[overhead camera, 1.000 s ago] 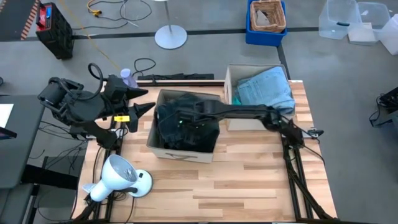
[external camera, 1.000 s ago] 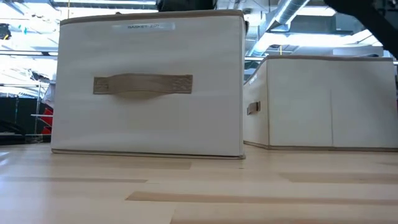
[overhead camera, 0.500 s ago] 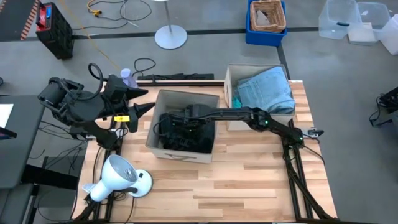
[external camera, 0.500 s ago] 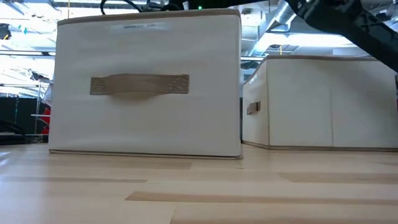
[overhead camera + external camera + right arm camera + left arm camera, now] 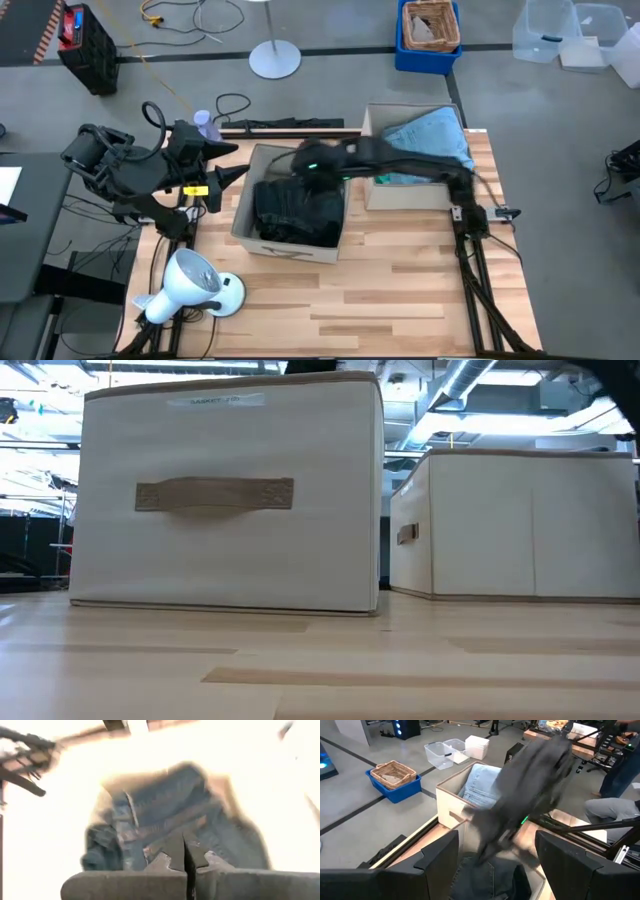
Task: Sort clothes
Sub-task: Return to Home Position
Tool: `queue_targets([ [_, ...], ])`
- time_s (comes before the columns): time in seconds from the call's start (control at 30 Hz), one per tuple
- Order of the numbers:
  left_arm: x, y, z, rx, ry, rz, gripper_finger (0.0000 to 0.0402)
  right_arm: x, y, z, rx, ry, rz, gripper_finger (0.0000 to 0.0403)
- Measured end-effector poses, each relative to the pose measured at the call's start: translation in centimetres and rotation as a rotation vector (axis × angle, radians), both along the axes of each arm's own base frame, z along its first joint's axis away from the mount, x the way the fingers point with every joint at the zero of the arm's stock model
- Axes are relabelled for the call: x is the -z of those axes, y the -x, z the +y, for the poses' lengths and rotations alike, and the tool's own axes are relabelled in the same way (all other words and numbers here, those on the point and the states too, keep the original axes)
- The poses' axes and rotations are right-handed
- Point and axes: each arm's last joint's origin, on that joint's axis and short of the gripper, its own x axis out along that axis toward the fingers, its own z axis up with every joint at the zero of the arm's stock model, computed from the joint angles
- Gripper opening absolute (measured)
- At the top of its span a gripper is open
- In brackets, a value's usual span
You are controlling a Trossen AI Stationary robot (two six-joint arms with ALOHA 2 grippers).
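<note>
Dark garments (image 5: 295,212) lie heaped in the left beige box (image 5: 243,200), which also shows in the low view (image 5: 230,500). Which of them is the black garment and which the charcoal jeans, I cannot tell. The right wrist view shows dark denim (image 5: 170,815). Light blue jeans (image 5: 430,145) fill the right beige box (image 5: 372,125). The teal top shows beside them. My right gripper (image 5: 290,168), blurred, hovers above the left box's far side; its fingers (image 5: 172,852) are shut and empty. My left gripper (image 5: 238,160) waits open above the table's left side.
A white lamp-like object (image 5: 190,285) lies at the table's near left corner. On the floor beyond the far edge stand a blue bin with a wicker basket (image 5: 430,35) and clear plastic tubs (image 5: 560,30). A person (image 5: 620,765) stands in the room.
My right gripper has risen out of the left box and drawn back toward the far edge, leaving the dark garments heaped inside. The left box has slid a little toward the table's left edge.
</note>
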Motion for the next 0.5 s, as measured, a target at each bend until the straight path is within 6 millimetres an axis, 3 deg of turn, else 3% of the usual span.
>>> queue_targets([
  [0.13,0.4,-0.3,-0.1,-0.018,-0.021,0.015,0.0256,-6.2,4.1,2.2,-0.035,0.092,-0.202,0.0],
  [0.23,0.9,-0.8,-0.3,-0.024,-0.037,0.039,0.0256,-9.7,6.8,4.0,-0.099,0.162,-0.347,0.0],
  [0.37,1.5,-2.0,-1.2,0.0,-0.055,0.03,0.0256,-13.0,9.7,6.2,-0.207,0.229,-0.5,0.0],
  [0.5,1.9,-3.4,-2.7,0.066,-0.1,0.002,0.0256,-14.9,11.9,8.0,-0.296,0.271,-0.597,0.0],
])
